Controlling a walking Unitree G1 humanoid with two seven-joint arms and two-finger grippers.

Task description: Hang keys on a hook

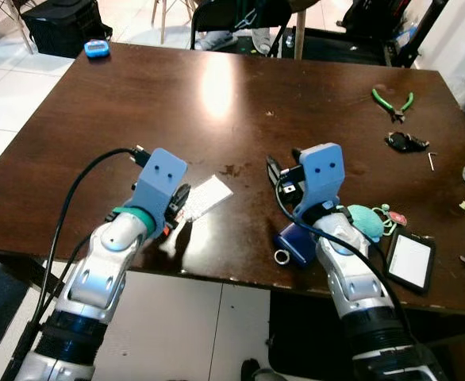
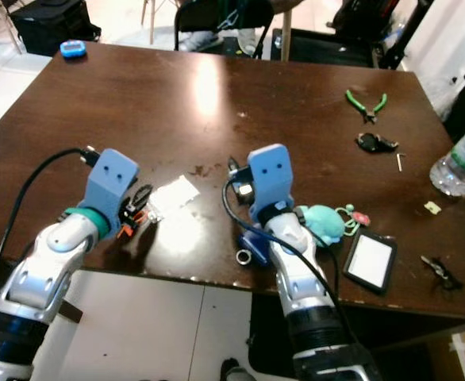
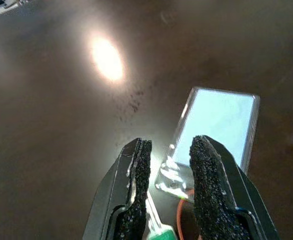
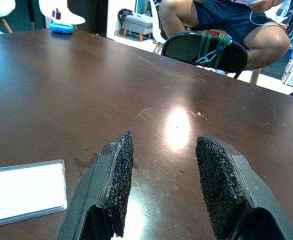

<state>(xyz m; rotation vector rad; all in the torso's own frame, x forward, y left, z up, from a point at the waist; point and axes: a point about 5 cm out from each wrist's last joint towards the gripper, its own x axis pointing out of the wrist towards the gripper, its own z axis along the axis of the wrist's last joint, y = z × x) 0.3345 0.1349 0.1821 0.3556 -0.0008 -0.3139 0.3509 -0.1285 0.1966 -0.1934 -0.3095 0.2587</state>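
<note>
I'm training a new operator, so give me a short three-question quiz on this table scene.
1. True or false: the right gripper is shut on the blue key fob with a silver ring.
2. Which lies nearest the left gripper?
A. the clear plastic badge sleeve with a white card
B. the green-handled pliers
C. the small blue gadget at the far corner
3. Fill in: the teal plush keychain lies beside the robot's ____ arm.

Key: 1 false, its fingers are open over the dark wooden table; 2 A; 3 right.
</note>
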